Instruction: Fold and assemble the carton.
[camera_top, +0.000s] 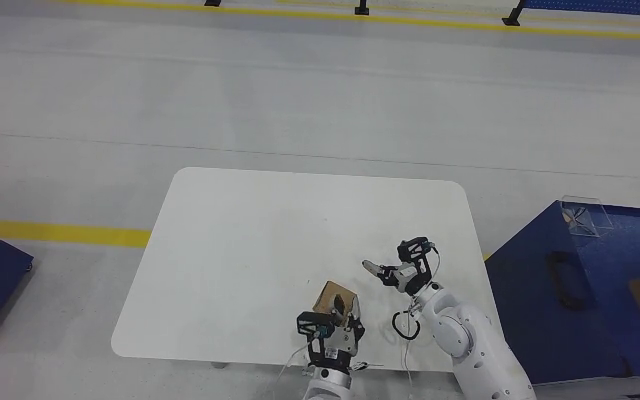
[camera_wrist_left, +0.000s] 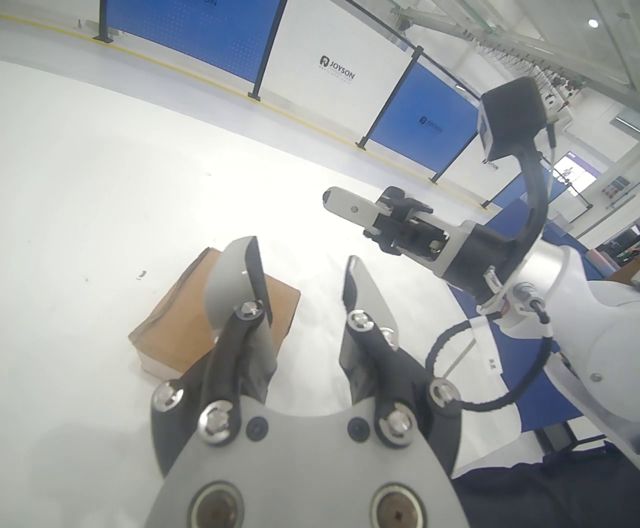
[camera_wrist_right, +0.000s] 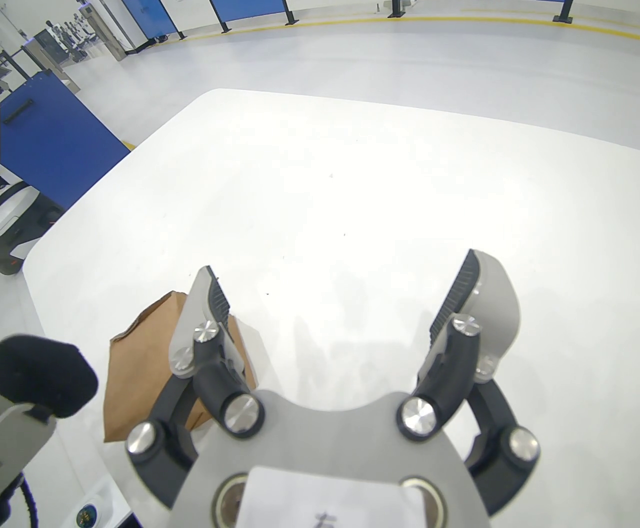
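A small brown carton (camera_top: 333, 296) lies flat on the white table (camera_top: 260, 240) near its front edge. In the left wrist view the carton (camera_wrist_left: 200, 320) sits just past one fingertip of my left gripper (camera_wrist_left: 302, 272), which is open with nothing between its fingers. That gripper (camera_top: 346, 312) hovers right at the carton's near side in the top view. My right gripper (camera_wrist_right: 345, 280) is open and empty above bare table, with the carton (camera_wrist_right: 140, 360) off to one side, partly behind one finger. It stands to the right of the carton in the top view (camera_top: 378, 270).
A blue cabinet (camera_top: 565, 290) stands off the table's right side, with a clear holder (camera_top: 582, 214) on it. Another blue panel (camera_wrist_right: 45, 130) stands off the table's left side. Yellow floor lines (camera_top: 70, 233) run past the table.
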